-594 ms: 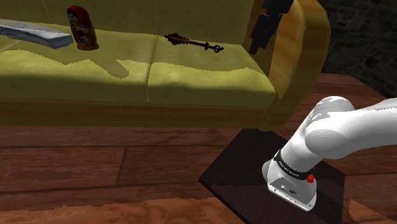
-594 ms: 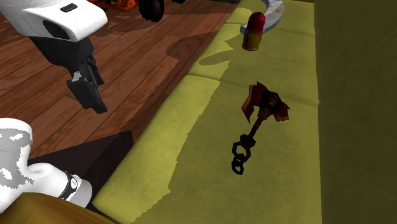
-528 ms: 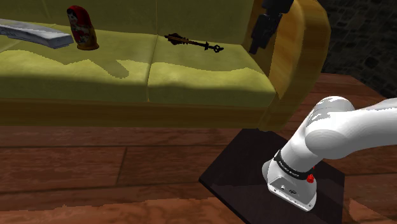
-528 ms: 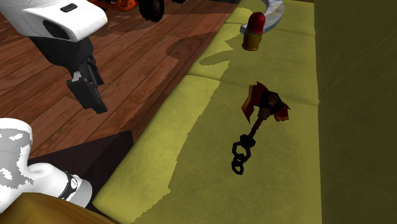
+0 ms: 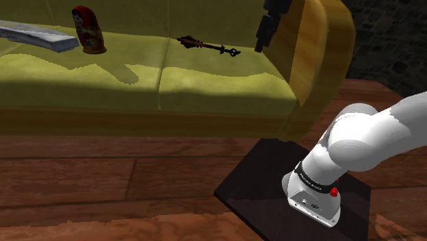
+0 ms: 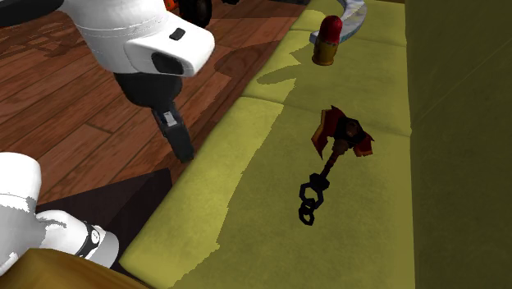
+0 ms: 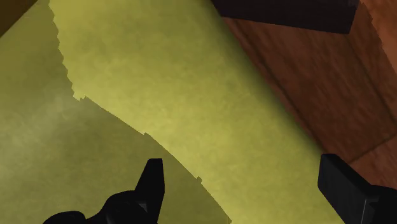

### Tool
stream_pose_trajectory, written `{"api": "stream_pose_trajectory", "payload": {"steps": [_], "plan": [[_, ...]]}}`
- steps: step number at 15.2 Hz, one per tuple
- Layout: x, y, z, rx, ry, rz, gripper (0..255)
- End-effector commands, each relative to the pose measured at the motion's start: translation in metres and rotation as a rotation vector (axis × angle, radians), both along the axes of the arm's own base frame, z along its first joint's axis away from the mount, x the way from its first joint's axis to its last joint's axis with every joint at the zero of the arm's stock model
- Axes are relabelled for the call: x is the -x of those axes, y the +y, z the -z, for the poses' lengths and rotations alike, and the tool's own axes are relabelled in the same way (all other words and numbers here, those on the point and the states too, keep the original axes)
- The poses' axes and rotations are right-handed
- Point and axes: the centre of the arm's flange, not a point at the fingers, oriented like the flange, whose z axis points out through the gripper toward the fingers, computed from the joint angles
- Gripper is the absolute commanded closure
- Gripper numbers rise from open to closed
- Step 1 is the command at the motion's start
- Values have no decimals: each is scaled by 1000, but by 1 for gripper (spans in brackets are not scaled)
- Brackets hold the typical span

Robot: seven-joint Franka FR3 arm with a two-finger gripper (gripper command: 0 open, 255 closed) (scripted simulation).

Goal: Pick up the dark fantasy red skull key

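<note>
In the shoulder view's upper middle, the key [image 5: 209,46] should be straddled across its thin shaft by the fingers [image 7: 151,186], which stand apart and empty.

1 key [image 5: 209,46] near the claw [image 6: 182,148]; farther off, 1 red doll [image 5: 89,30] and 1 grey slab [image 5: 37,35]. 3 seat cushions [image 5: 219,79] on 1 sofa [image 5: 137,120] before it.

Dim scene, jagged-edged shadows crossing the sofa [image 5: 205,75].
</note>
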Motion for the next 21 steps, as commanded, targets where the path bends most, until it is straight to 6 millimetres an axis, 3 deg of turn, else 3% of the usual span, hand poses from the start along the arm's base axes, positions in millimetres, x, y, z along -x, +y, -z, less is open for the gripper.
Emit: {"api": "stream_pose_trajectory", "payload": {"steps": [1, 11, 21], "plan": [[-22, -14, 7, 1, 0, -41, 0], [-141, -67, 34, 0, 2, -233, 0], [-268, -98, 61, -1, 4, -425, 0]]}}
